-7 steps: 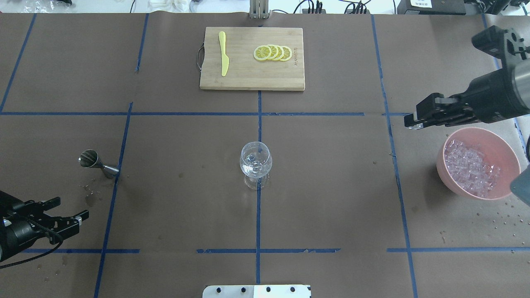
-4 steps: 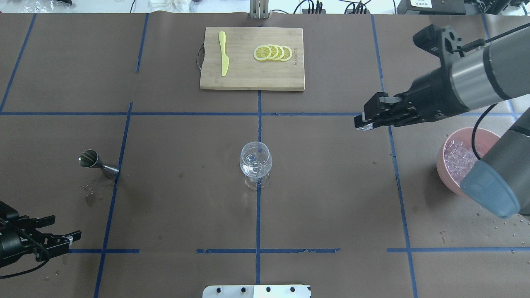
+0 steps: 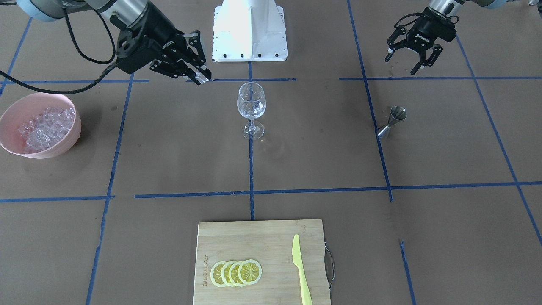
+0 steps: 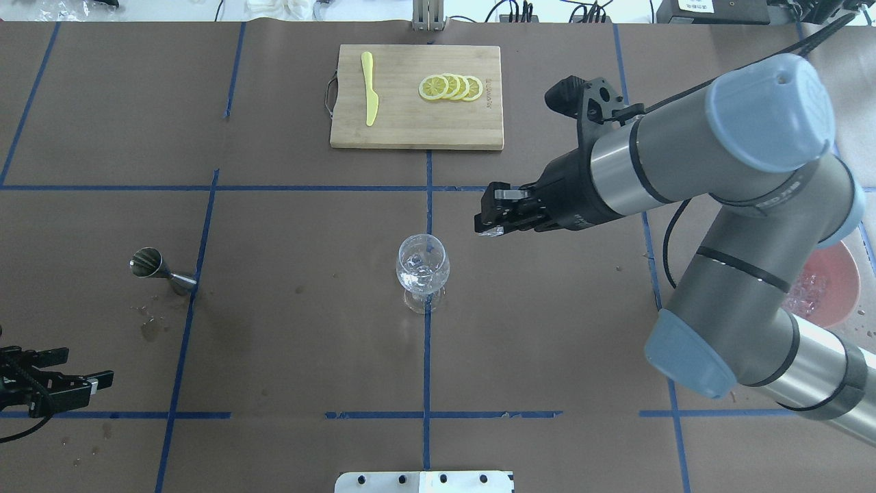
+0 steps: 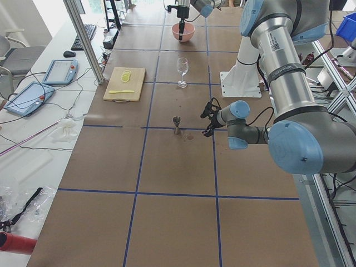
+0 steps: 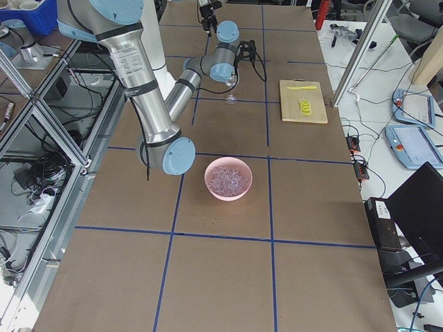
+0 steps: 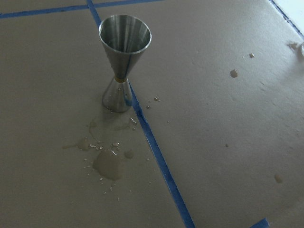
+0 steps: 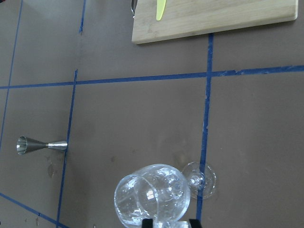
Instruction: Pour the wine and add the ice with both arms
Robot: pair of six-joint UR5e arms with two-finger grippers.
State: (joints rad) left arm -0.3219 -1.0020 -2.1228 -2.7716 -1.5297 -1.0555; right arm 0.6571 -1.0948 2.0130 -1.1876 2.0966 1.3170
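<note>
The wine glass (image 4: 423, 268) (image 3: 251, 101) stands upright at the table's centre with some clear liquid in its bowl. My right gripper (image 4: 489, 220) (image 3: 201, 78) hovers just beyond and to the right of it, shut on a single ice cube. In the right wrist view the glass (image 8: 152, 197) sits right in front of the fingertips (image 8: 147, 223). The ice (image 3: 44, 125) heaps in a pink bowl (image 3: 8, 144). My left gripper (image 4: 79, 370) (image 3: 401, 64) is open and empty near the table's front-left corner.
A steel jigger (image 4: 161, 270) (image 7: 123, 61) stands left of the glass with a wet spill (image 7: 107, 164) beside it. At the far side lies a wooden cutting board (image 4: 416, 133) carrying lemon slices (image 4: 450, 87) and a yellow knife (image 4: 369, 89). My right arm hides most of the bowl (image 4: 838, 284).
My right arm swung left from above the pink bowl to beside the wine glass, its gripper staying shut. The left gripper drew back toward the table's near-left edge.
</note>
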